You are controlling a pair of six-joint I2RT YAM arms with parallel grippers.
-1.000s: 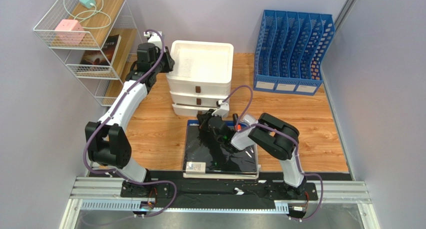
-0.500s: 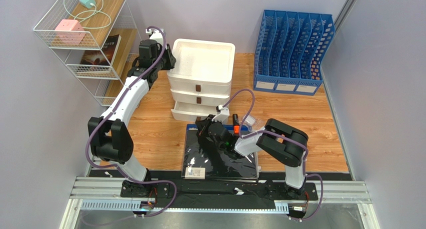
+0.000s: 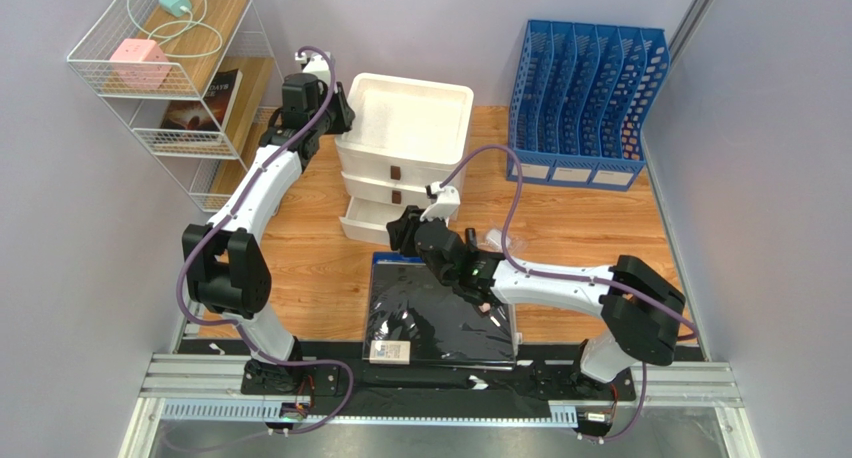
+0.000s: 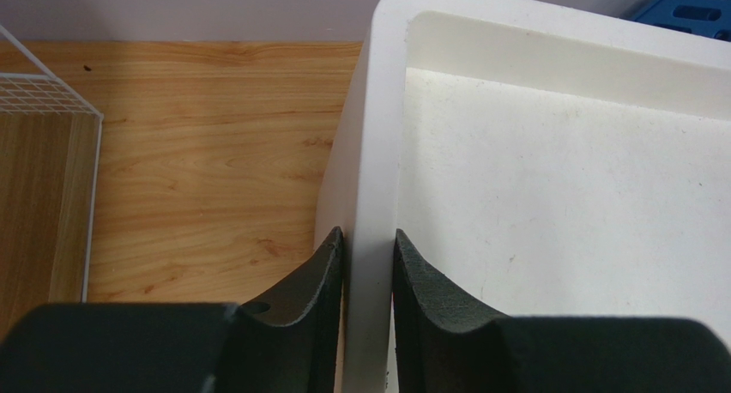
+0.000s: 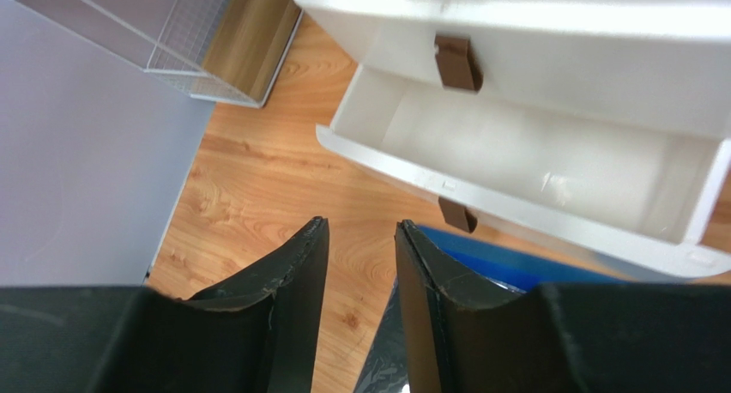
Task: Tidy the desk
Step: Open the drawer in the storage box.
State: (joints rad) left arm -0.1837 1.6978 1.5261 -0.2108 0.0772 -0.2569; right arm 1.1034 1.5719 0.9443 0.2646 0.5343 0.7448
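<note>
On the wooden desk (image 3: 300,258) stands a white three-drawer unit (image 3: 405,128). My left gripper (image 3: 340,108) is shut on the unit's left top rim (image 4: 369,153), one finger outside and one inside the top tray. The bottom drawer (image 5: 532,166) is pulled out and looks empty. My right gripper (image 5: 360,230) hangs open just in front of that drawer, with only bare wood between its fingers. A flat black-wrapped blue item (image 3: 440,308) lies on the desk under the right arm.
A white wire shelf (image 3: 170,68) with a pink cube and a book stands at the far left. A blue file rack (image 3: 585,103) is at the back right. A small clear packet (image 3: 497,241) lies beside the right arm.
My right gripper was shut and now stands open, and its arm has risen, its elbow swinging out to the right. The bottom drawer stands further out. The left arm shifted slightly back along the rim.
</note>
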